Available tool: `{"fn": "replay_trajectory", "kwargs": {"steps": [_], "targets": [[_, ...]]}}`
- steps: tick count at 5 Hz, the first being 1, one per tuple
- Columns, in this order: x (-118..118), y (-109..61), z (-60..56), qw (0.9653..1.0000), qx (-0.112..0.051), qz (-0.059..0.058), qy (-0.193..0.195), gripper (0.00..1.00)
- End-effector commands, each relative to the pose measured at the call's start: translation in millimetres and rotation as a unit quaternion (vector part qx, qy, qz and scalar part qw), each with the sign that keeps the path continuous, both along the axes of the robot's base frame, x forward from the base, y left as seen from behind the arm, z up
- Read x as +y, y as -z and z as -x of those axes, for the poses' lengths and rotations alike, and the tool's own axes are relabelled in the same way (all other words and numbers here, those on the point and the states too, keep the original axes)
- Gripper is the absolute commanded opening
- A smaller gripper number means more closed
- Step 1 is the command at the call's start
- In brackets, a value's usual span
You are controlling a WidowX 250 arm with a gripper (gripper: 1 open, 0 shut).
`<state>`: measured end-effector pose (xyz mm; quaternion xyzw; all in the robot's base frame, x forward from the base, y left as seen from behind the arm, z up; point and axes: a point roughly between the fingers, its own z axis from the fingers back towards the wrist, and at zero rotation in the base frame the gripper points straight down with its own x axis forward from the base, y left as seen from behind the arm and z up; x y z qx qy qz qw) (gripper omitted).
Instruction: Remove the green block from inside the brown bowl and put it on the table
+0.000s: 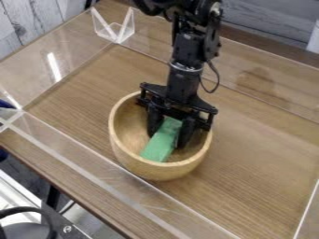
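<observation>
Green block pinned down in the bowl, the lift to come

Down in the brown bowl [122, 142] goes the business end of the arm, and the grasp is the step in hand! The green block [161, 144] lies inside, tilted along the bowl's pale floor, its near end in plain sight and its far end tucked between the dark fingers of the gripper [171, 127]. Those fingers are set partway apart, about the block's width, one on each side, and a hold on the block appears to have been taken. How firmly it is gripped cannot be told from this angle.

Nothing has been raised clear of the rim. What is called for next is a straight, steady lift, high enough for the block's low end to be carried over that thick wall. A sideways pull too soon, and the bowl could be dragged or tipped; a loose pinch, and the block could be dropped back in. After that, a patch of the table [256, 154] beside the bowl is to be reached, and the block set down and released.
</observation>
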<state>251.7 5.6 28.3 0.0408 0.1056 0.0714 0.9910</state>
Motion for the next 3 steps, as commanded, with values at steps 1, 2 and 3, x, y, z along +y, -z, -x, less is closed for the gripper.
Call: {"fn": "replay_trajectory", "kwargs": {"steps": [1, 2, 3], "targets": [[-2.2, -5.7, -9.3, 0.9999, -0.010, -0.010, 0.003, 0.00], [-5.4, -15.7, -14.1, 0.9999, -0.007, -0.010, 0.005, 0.00], [-11.8, -28.3, -22.2, 0.9999, -0.008, -0.009, 0.012, 0.00]]}}
